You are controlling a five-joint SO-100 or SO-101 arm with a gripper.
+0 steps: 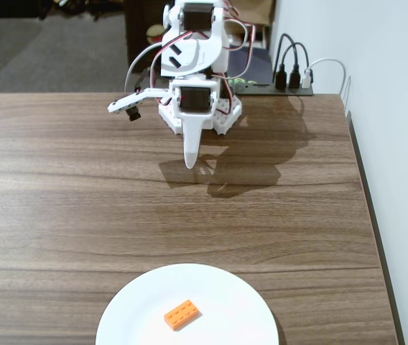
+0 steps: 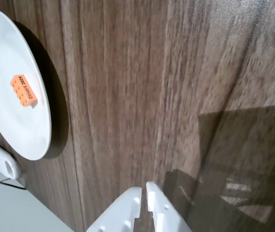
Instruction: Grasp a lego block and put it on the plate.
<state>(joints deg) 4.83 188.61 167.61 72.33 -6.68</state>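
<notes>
Orange lego block (image 1: 182, 314) is seen lying flat on the white plate (image 1: 247, 305) at the near table edge in fixed view, roughly centred, slightly angled. Wood-grain table (image 1: 60, 194) is bare btwn plate & arm. Gripper (image 1: 189, 162) is held well apart at far side, pointing down, tips pressed together w/ nothing held.

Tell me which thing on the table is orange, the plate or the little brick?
The little brick is orange, lying on the plate, which is plain white and far wider.
</notes>
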